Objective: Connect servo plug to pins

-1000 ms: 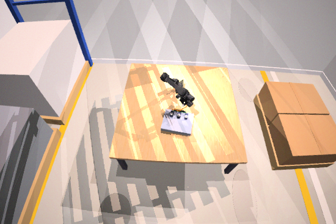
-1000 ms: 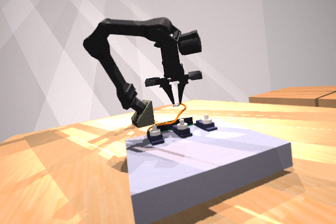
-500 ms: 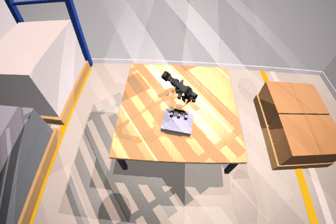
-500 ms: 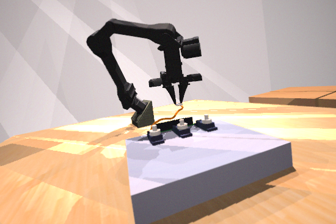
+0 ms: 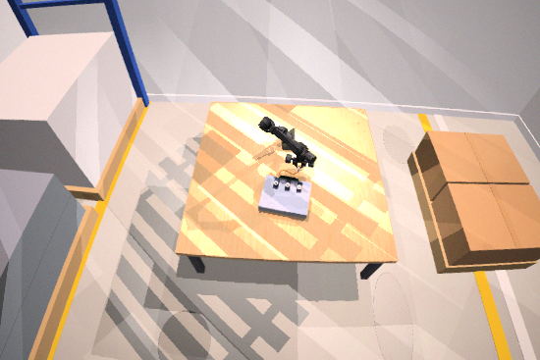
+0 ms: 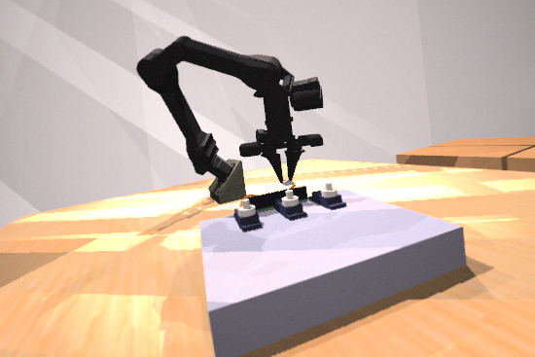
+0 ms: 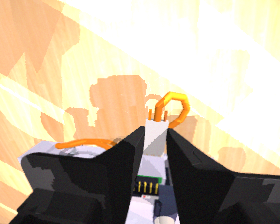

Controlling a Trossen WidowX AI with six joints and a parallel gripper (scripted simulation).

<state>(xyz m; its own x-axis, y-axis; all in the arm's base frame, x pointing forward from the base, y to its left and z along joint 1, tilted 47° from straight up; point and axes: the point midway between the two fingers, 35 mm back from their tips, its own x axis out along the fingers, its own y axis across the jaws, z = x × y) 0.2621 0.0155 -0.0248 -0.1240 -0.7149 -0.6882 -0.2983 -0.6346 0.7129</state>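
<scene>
My gripper (image 5: 299, 168) (image 6: 287, 181) (image 7: 155, 131) points down and is shut on the plug (image 6: 288, 183) (image 7: 155, 142), which looks whitish. In the wrist view the wires leave the plug's far end, and its other end faces the holder. The orange lead (image 5: 286, 171) (image 7: 187, 106) loops beside the plug and back to the left. The holder (image 5: 284, 202) (image 6: 331, 240) is a pale block. Its pins (image 7: 147, 187) show between the fingers, beyond the plug and apart from it. Fingers hide part of the row; I cannot make out the coloured band or dot.
Three small dark blue servos with white hubs (image 6: 246, 208) (image 6: 290, 198) (image 6: 328, 191) stand on the block close to the black pin strip (image 6: 267, 198). The arm's base (image 6: 229, 184) is on the wooden table (image 5: 236, 232). Cardboard boxes (image 5: 486, 218) stand beyond the table's right side.
</scene>
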